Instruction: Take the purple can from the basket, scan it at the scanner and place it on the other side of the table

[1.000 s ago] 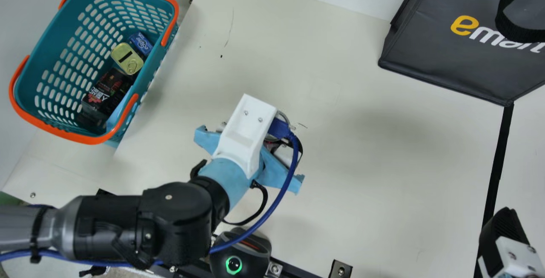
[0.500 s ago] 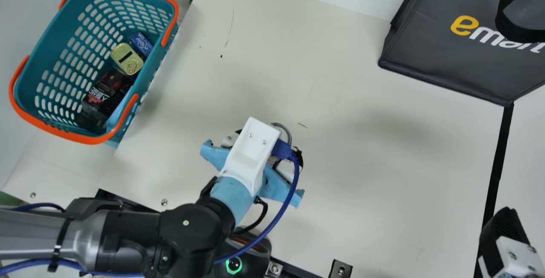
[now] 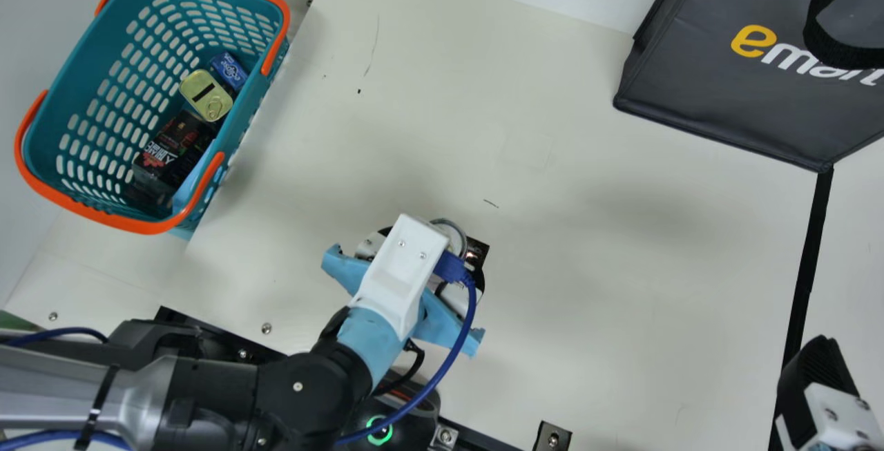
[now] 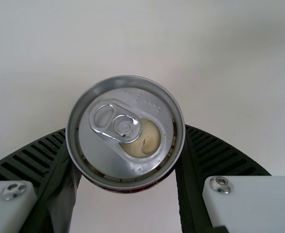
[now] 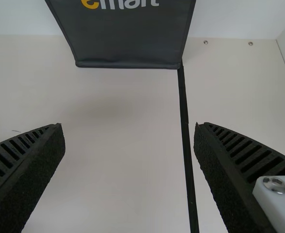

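Observation:
In the main view my left gripper (image 3: pixel 400 264) hangs over the table's near middle, its fingers largely covered by the white camera mount. A silver can rim (image 3: pixel 454 228) peeks out past that mount. The left wrist view has the can (image 4: pixel 113 155) lid-on, with pull tab and a dark reddish sliver of side, clamped between both fingers of my left gripper (image 4: pixel 126 141). The scanner (image 3: pixel 407 420), its ring lit green, sits at the near edge, partly under the left arm. My right gripper (image 3: pixel 822 396) is at the lower right; in its wrist view the gripper (image 5: pixel 129 128) stands wide open, holding nothing.
The teal basket (image 3: pixel 61 102) at the far left holds a gold tin (image 3: pixel 206 94), a blue pack (image 3: pixel 229 70) and a black pack (image 3: pixel 173 147). A dark bag (image 3: pixel 753 106) stands at the back right. Black tape (image 3: pixel 809 251) runs down the table's right part.
My left gripper has come back toward the table's near edge and the scanner, with the can still in it. The right arm and the basket have kept still.

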### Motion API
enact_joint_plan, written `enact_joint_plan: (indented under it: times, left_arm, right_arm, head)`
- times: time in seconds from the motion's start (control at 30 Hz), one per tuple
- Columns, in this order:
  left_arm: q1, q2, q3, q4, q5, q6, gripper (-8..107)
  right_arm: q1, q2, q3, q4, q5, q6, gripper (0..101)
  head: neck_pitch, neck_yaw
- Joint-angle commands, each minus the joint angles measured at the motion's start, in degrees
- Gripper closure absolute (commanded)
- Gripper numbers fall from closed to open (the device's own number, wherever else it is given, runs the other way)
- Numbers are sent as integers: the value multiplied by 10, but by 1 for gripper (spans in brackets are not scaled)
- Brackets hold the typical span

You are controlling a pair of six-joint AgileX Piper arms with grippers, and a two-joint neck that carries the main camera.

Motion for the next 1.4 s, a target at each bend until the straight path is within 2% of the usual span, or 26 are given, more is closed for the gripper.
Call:
enact_joint_plan:
  times: [0.0, 0.37, 0.83, 0.87, 1.1, 1.37]
  left_arm:
    - [-3, 0, 3, 1, -1, -2, 107]
    - [-3, 1, 13, -3, -15, -4, 107]
    - [1, -1, 17, 4, -20, -4, 60]
    - [1, -1, 17, 4, -22, -3, 62]
    - [6, -4, 18, 1, -29, 3, 107]
    - [9, -5, 19, 1, -31, 5, 107]
  right_arm:
    - [0, 0, 0, 0, 0, 0, 6]
    - [0, 0, 0, 0, 0, 0, 6]
    - [0, 0, 0, 0, 1, 0, 6]
    - [0, 0, 0, 0, 1, 0, 6]
    - [0, 0, 0, 0, 1, 0, 6]
    - [0, 0, 0, 0, 1, 0, 6]
  head:
    - [-17, 2]
    - [-17, 2]
    - [-17, 2]
    - [-17, 2]
    - [-17, 2]
    - [-17, 2]
